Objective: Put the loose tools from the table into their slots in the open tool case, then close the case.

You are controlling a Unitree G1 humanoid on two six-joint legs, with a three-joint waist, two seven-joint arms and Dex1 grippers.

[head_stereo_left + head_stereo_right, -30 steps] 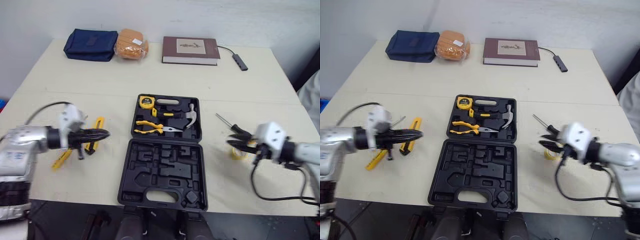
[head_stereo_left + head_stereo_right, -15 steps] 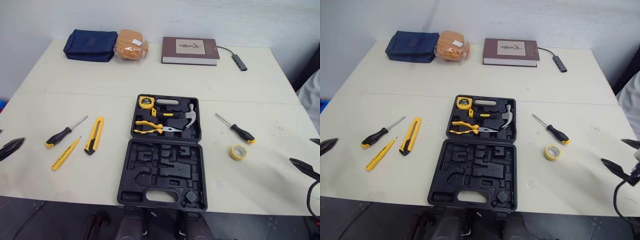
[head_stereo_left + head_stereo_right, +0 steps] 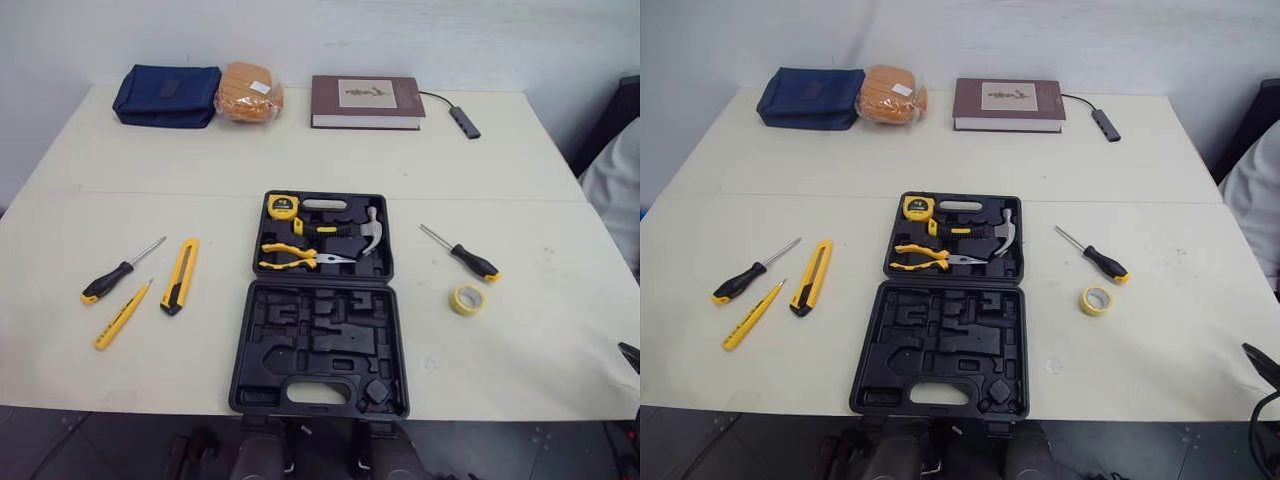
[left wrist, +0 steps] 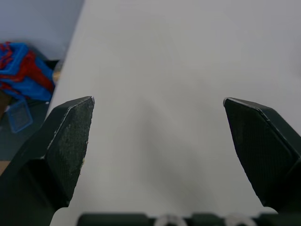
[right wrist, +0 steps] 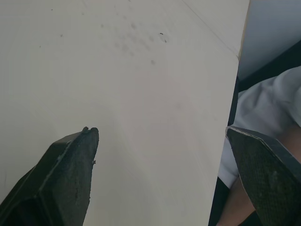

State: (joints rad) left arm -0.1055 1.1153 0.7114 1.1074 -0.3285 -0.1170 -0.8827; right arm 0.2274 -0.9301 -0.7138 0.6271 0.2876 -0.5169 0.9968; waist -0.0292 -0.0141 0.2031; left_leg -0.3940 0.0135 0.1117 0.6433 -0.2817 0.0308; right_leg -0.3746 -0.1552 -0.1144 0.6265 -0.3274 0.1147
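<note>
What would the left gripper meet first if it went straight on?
Likely the bare table: the open left gripper points down at it with nothing in between, though depth is unclear.

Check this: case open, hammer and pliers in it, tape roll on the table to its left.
Wrong side: the tape roll lies right of the case, as the left eye view shows. The case is open, with hammer and pliers in it.

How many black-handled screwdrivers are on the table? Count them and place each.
2. The left screwdriver lies left of the tool case, beside the utility knife; the right screwdriver lies right of the case, behind the tape roll. None seems hidden.
</note>
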